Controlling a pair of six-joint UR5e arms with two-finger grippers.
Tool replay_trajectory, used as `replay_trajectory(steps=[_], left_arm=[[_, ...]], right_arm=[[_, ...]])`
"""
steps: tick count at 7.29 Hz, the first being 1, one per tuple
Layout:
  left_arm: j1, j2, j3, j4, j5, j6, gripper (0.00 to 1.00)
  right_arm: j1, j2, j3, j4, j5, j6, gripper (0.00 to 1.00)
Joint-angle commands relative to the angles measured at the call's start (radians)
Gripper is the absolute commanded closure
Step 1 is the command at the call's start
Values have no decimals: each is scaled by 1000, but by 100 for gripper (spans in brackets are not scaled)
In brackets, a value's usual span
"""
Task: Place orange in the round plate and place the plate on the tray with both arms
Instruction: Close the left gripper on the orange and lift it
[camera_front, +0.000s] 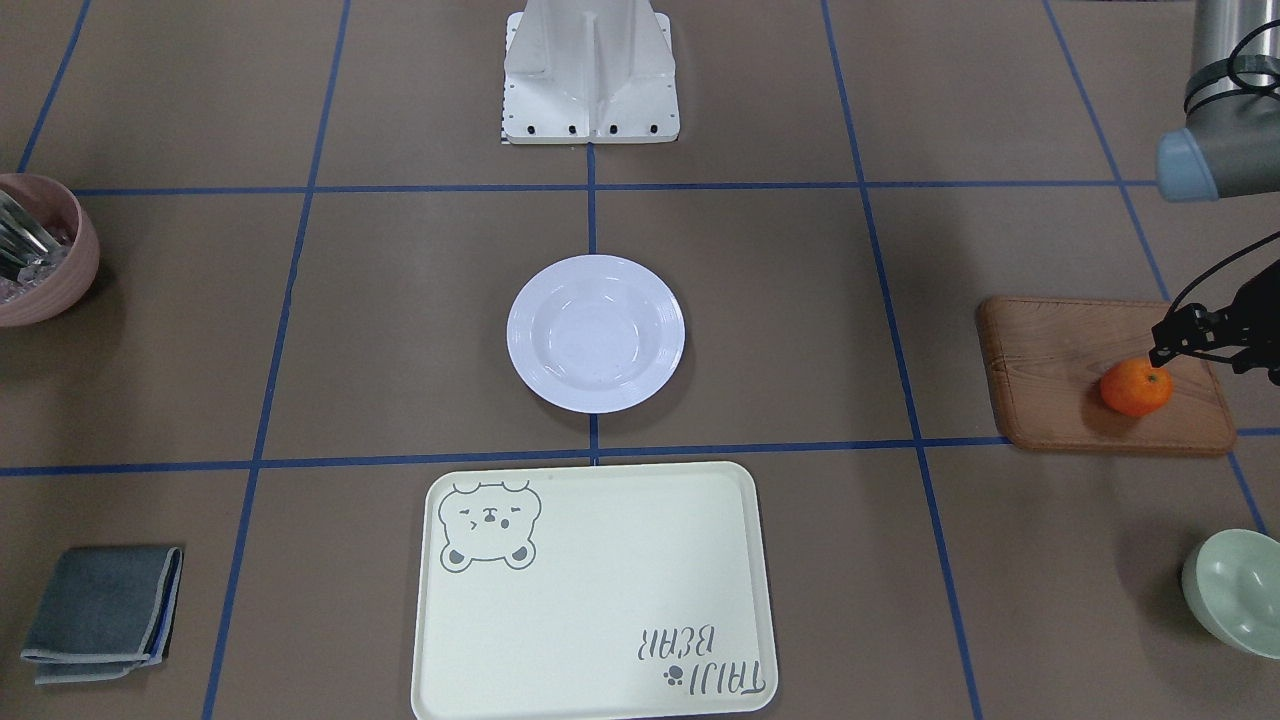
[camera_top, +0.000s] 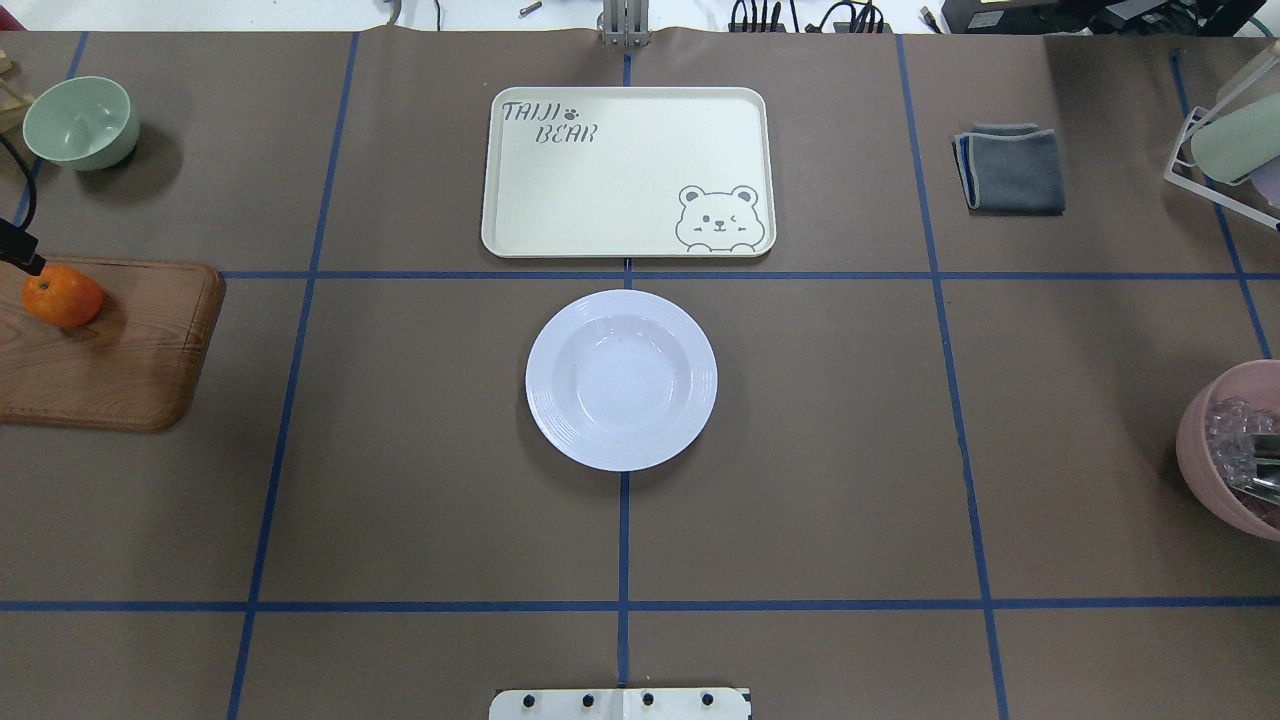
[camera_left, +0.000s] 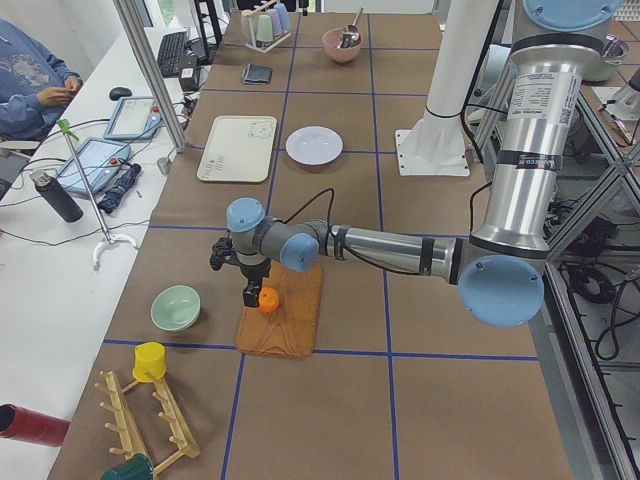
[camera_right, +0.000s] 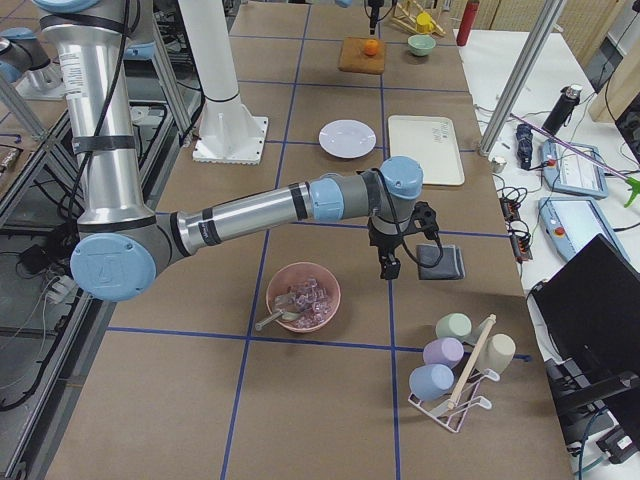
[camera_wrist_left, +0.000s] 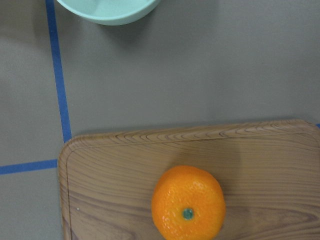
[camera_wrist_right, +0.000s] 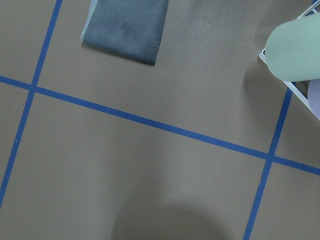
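Plainly, the tray (camera_top: 620, 190) reads "TAIJI BEAR"; left pincer (camera_left: 251, 296), right pincer (camera_right: 386, 267): both wide open

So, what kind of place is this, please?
Probably a robot lab, not a kitchen: the table is marked with a blue tape grid, the left arm and right arm reach over it, and a side bench holds tablets and a keyboard.
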Motion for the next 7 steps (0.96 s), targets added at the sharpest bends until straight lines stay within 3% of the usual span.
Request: replay_trajectory(steps=[1, 7], left_arm=[[35, -19, 36, -13, 5, -5, 2], [49, -67, 130, -15, -3, -31, 2]], right_arm=[[-11, -2, -2, 8, 0, 9, 0], [-14, -2, -2, 8, 3, 9, 0]])
